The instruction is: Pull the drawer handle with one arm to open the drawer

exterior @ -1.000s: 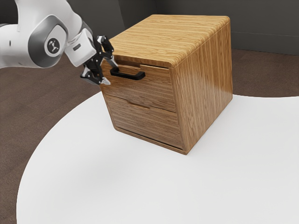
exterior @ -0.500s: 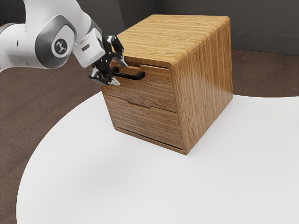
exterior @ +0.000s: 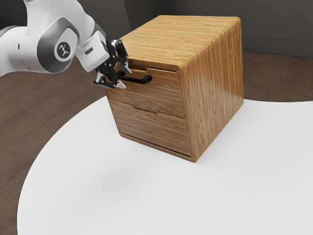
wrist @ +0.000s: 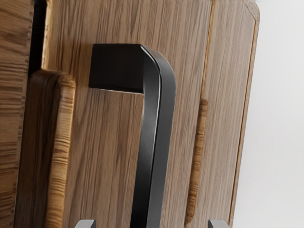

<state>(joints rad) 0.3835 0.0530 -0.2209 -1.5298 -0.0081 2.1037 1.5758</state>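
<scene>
Since 0.5 s ago my gripper [exterior: 122,74] has edged in over the handle [exterior: 139,80] — fingers apart, straddling the bar's 9 o'clock end in the exterior view. At the wrist, 2 fingertips [wrist: 85,223] flank the bar without touching it. The upper drawer [exterior: 151,93] looks flush in the cabinet [exterior: 210,83], which stands at 12 o'clock on the white table [exterior: 146,196].
</scene>
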